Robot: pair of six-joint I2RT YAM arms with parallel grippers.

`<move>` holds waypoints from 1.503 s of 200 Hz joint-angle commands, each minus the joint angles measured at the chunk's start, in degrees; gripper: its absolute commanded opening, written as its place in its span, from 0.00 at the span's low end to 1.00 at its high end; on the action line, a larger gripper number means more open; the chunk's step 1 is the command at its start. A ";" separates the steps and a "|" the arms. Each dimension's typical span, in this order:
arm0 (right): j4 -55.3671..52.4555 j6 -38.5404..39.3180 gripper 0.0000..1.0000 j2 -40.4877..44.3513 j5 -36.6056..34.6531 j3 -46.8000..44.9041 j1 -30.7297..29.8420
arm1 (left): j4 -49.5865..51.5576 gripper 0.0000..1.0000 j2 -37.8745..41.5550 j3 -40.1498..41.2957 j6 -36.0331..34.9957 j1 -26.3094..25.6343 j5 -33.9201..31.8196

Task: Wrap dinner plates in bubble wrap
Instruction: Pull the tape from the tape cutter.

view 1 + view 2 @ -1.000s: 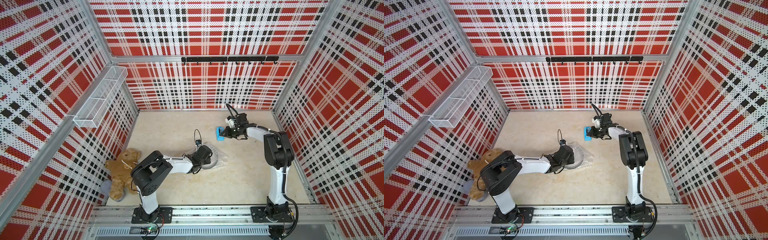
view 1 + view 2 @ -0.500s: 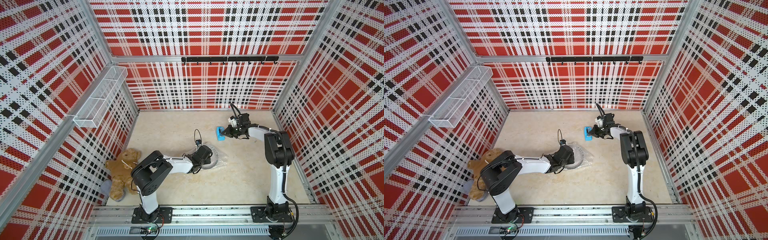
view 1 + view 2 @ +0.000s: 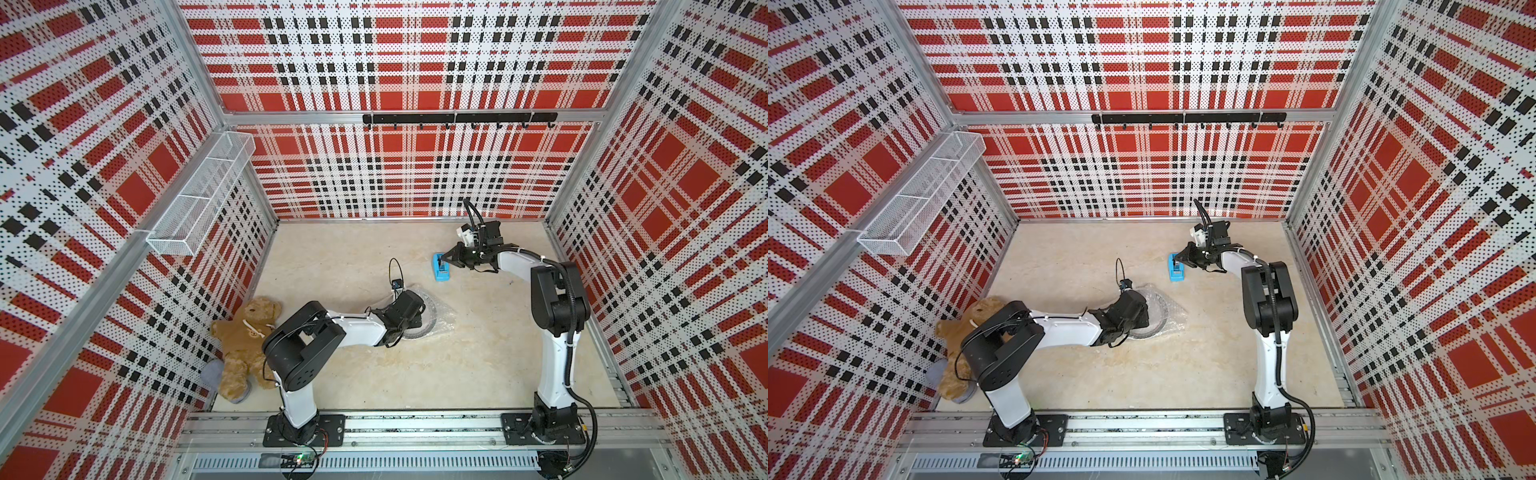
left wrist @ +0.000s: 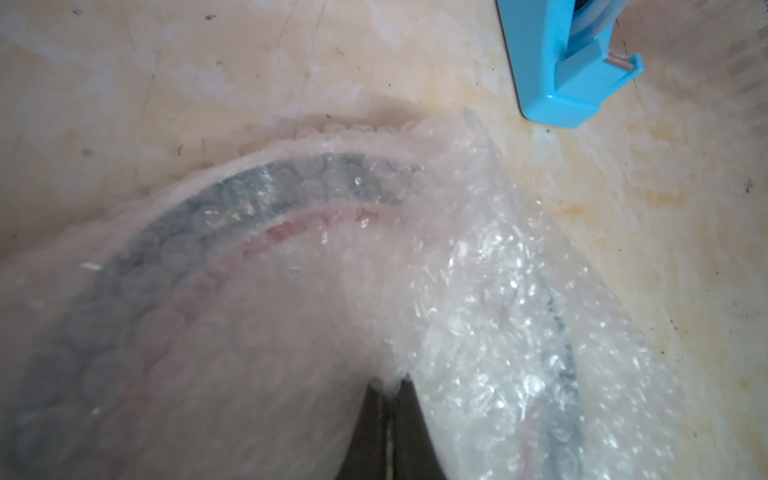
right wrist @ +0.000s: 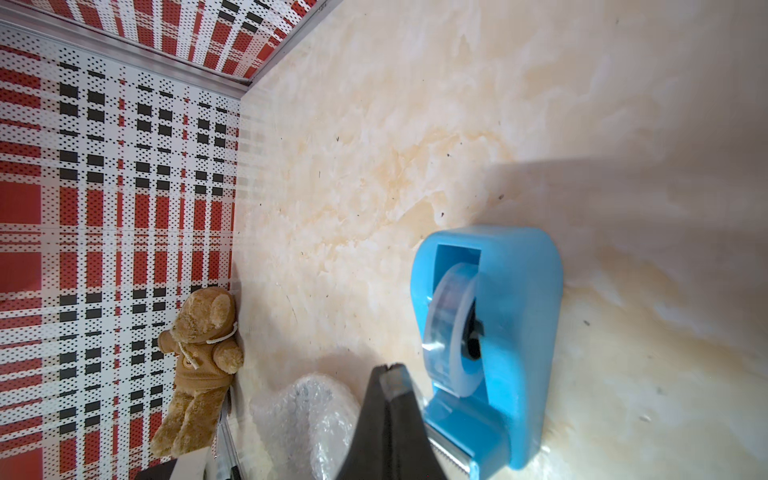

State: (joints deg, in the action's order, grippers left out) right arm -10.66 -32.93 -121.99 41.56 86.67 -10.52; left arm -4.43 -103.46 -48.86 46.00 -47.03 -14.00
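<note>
Now the dinner plate (image 3: 431,311) is lying flat near the middle of the worktop (image 3: 457,374), and the bubble wrap (image 4: 478,291) is covering it, so its dark rim band and red segments are showing through the bubbles in the left wrist view. In both top views the wrap is spilling in crumpled folds past the plate's rim on the side toward the right arm. The left hand (image 4: 388,390) is reaching over the plate with its jaws closed narrow, pinching a puckered fold of the wrap at its tips. The right hand (image 5: 388,370) is hovering farther back over the worktop with its jaws pressed together, its tips sitting just beside the cutter end of the blue tape dispenser (image 5: 519,311); whether any tape is caught between them I cannot tell. The dispenser is standing on the worktop with 1 clear roll in it, near the wrapped plate but not touching it. A brown teddy bear (image 3: 245,336) is lying against the left wall, well apart from the plate
</note>
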 commanded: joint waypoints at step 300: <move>-11.65 6.05 0.00 2.17 -1.51 10.36 -2.40 | 12.34 0.00 -5.81 2.68 -0.82 -1.49 5.87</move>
State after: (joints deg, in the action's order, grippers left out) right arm -20.93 -28.14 -119.13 40.16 93.80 -12.10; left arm -4.43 -103.66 -49.06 45.80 -47.07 -14.02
